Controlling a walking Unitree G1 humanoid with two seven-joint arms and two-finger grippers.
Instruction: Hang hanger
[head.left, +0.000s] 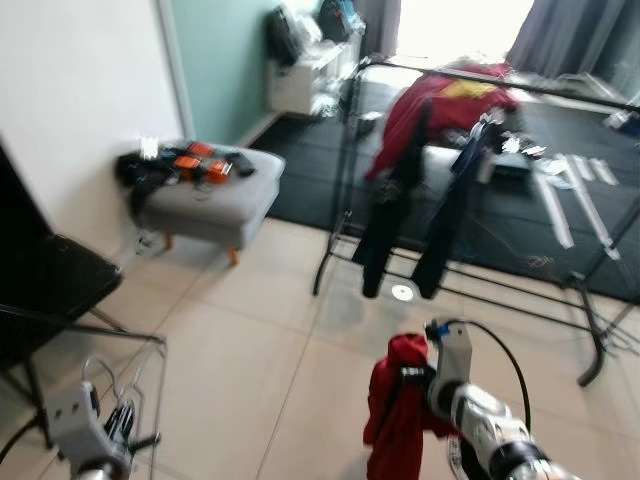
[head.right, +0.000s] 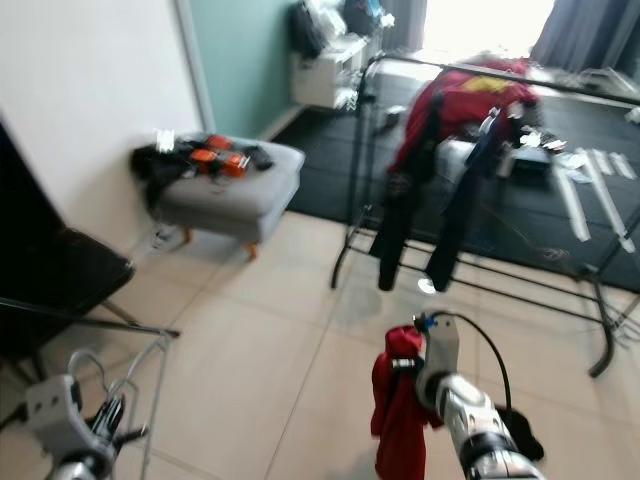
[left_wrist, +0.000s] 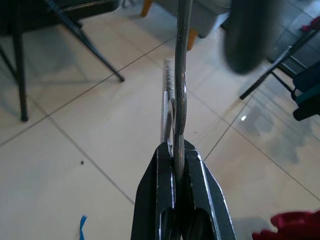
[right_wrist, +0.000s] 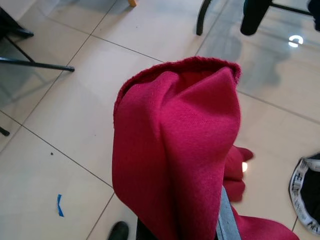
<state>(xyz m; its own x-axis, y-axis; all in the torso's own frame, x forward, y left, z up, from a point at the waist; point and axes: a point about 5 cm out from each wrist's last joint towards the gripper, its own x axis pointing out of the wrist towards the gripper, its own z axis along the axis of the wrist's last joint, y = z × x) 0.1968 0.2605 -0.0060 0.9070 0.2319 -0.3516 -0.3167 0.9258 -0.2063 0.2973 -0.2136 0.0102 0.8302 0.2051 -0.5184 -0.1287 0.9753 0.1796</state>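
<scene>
**Hanger in left gripper, red garment in right; rack across the tiled floor**

The left gripper (left_wrist: 177, 150) has its two black fingers closed tight on the wire hanger (left_wrist: 180, 75), clamping the metal at the twisted neck; the wire runs straight out past the fingertips. In the head views this gripper sits low at the robot's left, with the hanger's (head.left: 125, 385) wire loops standing up beside it over the floor (head.left: 250, 350).

The right gripper (head.left: 408, 375) is low at the robot's right and is closed on a red garment (right_wrist: 175, 145). The cloth is bunched over the fingers and hangs down below them; the fingertips are hidden under the fabric.

The clothes rack (head.left: 345, 190), a black metal frame, stands ahead across the beige tiles, at the edge of a dark rug (head.left: 300, 170). On its top rail hang two dark garments (head.left: 385, 225), reaching almost to the lower bar.

A grey footstool (head.left: 215, 195) stands near the white wall at the robot's left, carrying dark and orange items (head.left: 195, 162) on its top. A black folding chair (head.left: 45, 290) stands at the near left, just beside the left gripper. A dark item with a white band (right_wrist: 305, 192) lies on the tiles near the red garment.
</scene>
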